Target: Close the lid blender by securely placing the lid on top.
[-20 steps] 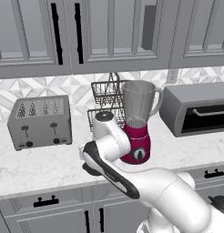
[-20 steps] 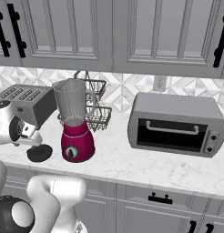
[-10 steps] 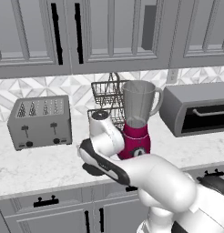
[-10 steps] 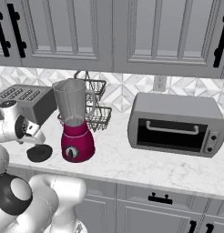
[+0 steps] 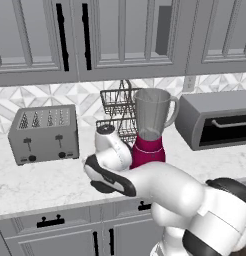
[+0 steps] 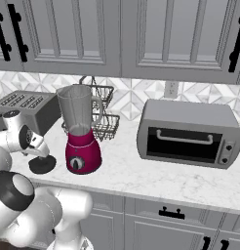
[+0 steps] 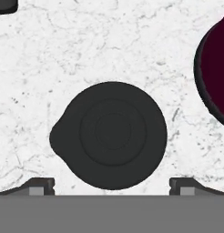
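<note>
STEP: pre-grasp | gripper (image 7: 112, 184) spread above black round domed lid (image 7: 111, 135) (tab at 9 o'clock) on white marble tabletop (image 7: 86, 50) | NEXT: descend, pinch lid, carry to magenta-based clear-jar blender (image 6: 82, 129)

On my left a grey four-slot toaster (image 5: 43, 134) sits on the white marble counter (image 6: 156, 176), its two levers and knobs facing me. Far back against the patterned tile backsplash (image 6: 136, 95) stands a two-tier wire basket rack (image 5: 116, 116). To my right rests a grey toaster oven (image 6: 189, 133) with a dark glass door. Grey upper cabinets (image 5: 115, 37) with black handles hang above.
</note>
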### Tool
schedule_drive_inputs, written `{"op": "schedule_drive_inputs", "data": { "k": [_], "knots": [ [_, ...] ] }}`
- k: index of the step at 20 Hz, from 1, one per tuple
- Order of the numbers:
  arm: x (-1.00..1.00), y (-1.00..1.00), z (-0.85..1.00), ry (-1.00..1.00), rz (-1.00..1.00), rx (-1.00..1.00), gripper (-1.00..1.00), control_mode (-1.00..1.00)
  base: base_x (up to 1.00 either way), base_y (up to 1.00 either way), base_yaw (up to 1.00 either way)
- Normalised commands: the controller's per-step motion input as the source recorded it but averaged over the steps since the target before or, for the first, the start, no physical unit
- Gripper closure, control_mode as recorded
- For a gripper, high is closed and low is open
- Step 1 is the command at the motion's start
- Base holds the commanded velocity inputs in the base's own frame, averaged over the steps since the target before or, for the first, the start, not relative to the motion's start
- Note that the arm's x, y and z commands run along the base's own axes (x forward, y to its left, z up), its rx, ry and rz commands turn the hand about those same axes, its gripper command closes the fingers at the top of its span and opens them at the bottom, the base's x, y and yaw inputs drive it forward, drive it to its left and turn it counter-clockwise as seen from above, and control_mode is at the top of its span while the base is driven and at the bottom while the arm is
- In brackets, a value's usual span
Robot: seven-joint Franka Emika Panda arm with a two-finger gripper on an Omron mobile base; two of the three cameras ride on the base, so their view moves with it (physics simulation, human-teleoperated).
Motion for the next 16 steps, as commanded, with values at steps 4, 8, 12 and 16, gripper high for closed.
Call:
{"op": "schedule_drive_inputs", "data": {
  "k": [4, 8, 12, 16],
  "knots": [
    [0.0, 0.0, -0.32, 0.0, -0.1, 0.0, -1.0, -1.0, 0.0, 0.0, 0.0],
    [0.03, 0.0, -0.26, 0.0, -0.09, 0.0, -1.0, -1.0, 0.0, 0.0, 0.0],
    [0.1, 0.0, -0.18, 0.0, -0.08, 0.0, -1.0, -1.0, 0.0, 0.0, 0.0],
    [0.12, 0.0, -0.16, 0.0, -0.07, 0.0, -1.0, -1.0, 0.0, 0.0, 0.0]
  ]
}}
